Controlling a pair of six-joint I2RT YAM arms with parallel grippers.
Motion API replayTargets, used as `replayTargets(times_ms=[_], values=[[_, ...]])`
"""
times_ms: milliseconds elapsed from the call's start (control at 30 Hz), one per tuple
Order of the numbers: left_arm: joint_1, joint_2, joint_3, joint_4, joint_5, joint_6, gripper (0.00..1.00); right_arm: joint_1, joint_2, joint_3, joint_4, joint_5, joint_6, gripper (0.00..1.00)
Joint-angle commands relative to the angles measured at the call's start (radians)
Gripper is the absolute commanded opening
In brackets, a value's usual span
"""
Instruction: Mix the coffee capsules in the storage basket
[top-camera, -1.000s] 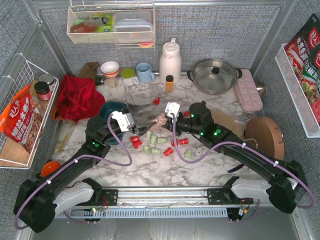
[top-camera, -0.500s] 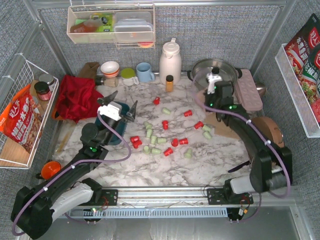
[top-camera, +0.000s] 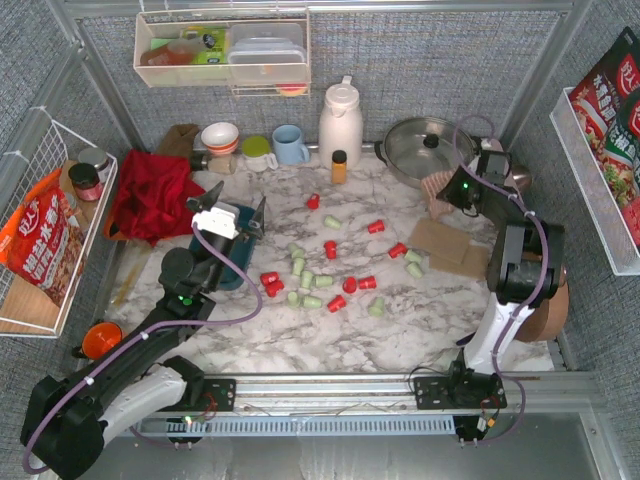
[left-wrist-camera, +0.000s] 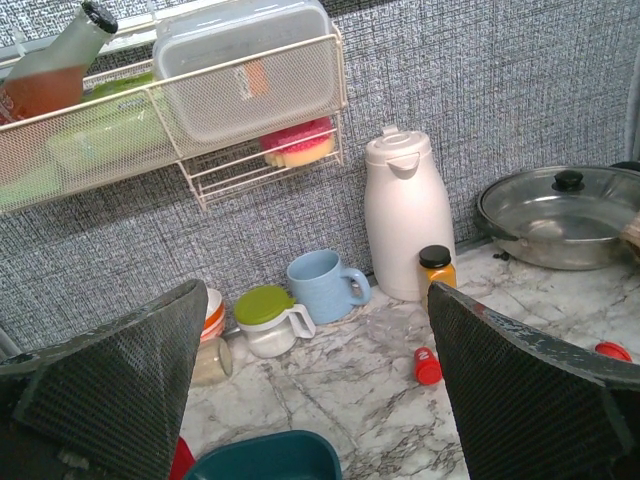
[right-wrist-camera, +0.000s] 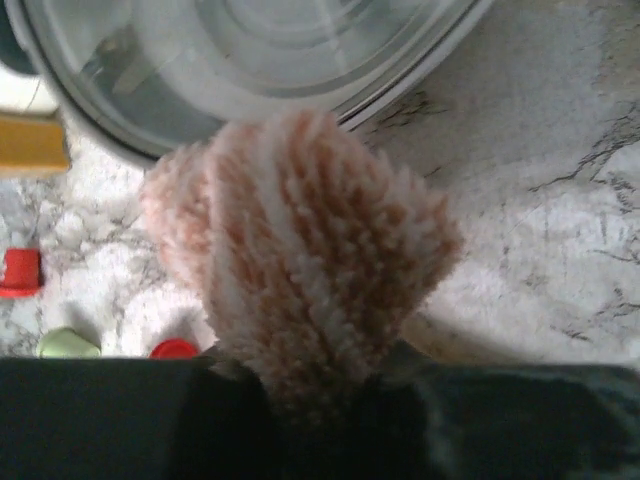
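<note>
Red and mint green coffee capsules (top-camera: 330, 248) lie scattered over the marble top, none inside the storage basket. The dark teal storage basket (top-camera: 234, 268) sits left of them, mostly hidden under my left gripper (top-camera: 232, 207), which hovers open and empty. In the left wrist view the basket rim (left-wrist-camera: 265, 455) shows at the bottom between the spread fingers (left-wrist-camera: 120, 400) of the left gripper (left-wrist-camera: 315, 335), with a red capsule (left-wrist-camera: 427, 366) beyond. My right gripper (top-camera: 443, 196) is at the back right beside the pan, shut on a fluffy pink-and-white striped cloth (right-wrist-camera: 300, 230).
A white jug (top-camera: 340, 122), amber bottle (top-camera: 339, 166), blue mug (top-camera: 290, 145) and lidded pan (top-camera: 430, 150) line the back. A red cloth (top-camera: 150, 195) lies left, a pink tray (top-camera: 497, 180) and round wooden board (top-camera: 540, 275) right. Brown card pieces (top-camera: 440, 240) lie near the right arm.
The right arm swung from the table's middle to the back right by the pan, carrying the fluffy cloth and uncovering the capsules. The left gripper opened wide and lifted over the basket.
</note>
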Motion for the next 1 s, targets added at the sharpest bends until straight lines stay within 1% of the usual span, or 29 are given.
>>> replayTargets(times_ms=[0, 100, 200, 267, 300, 333, 433, 600, 767, 967], values=[[0.001, -0.003, 0.0, 0.031, -0.001, 0.011, 0.99, -0.038, 0.063, 0.054, 0.034, -0.021, 0.082, 0.31], [0.002, 0.0, -0.001, 0.032, 0.0, 0.01, 0.99, -0.043, 0.073, 0.079, 0.007, 0.075, 0.034, 0.49], [0.001, 0.008, -0.001, 0.032, 0.002, 0.008, 0.99, -0.042, 0.064, 0.088, -0.006, 0.187, -0.019, 0.7], [0.001, 0.015, -0.001, 0.032, 0.004, 0.007, 0.99, -0.043, 0.062, 0.114, -0.047, 0.242, -0.056, 0.8], [0.002, 0.018, -0.001, 0.032, 0.006, 0.006, 0.99, -0.041, 0.058, 0.129, -0.066, 0.263, -0.075, 0.95], [0.002, 0.021, -0.002, 0.032, 0.008, 0.006, 0.99, -0.038, 0.053, 0.14, -0.085, 0.288, -0.091, 0.99], [0.001, 0.026, -0.001, 0.032, 0.01, 0.005, 0.99, -0.02, 0.028, 0.168, -0.142, 0.403, -0.165, 0.99], [0.001, 0.027, -0.001, 0.032, 0.006, 0.005, 0.99, 0.038, -0.047, 0.172, -0.173, 0.592, -0.255, 0.99], [0.002, 0.021, -0.001, 0.032, 0.004, 0.004, 0.99, 0.113, -0.118, 0.146, -0.142, 0.764, -0.376, 0.99], [0.0, 0.009, -0.001, 0.032, 0.006, 0.013, 0.99, 0.23, -0.221, 0.111, -0.101, 0.892, -0.491, 0.99]])
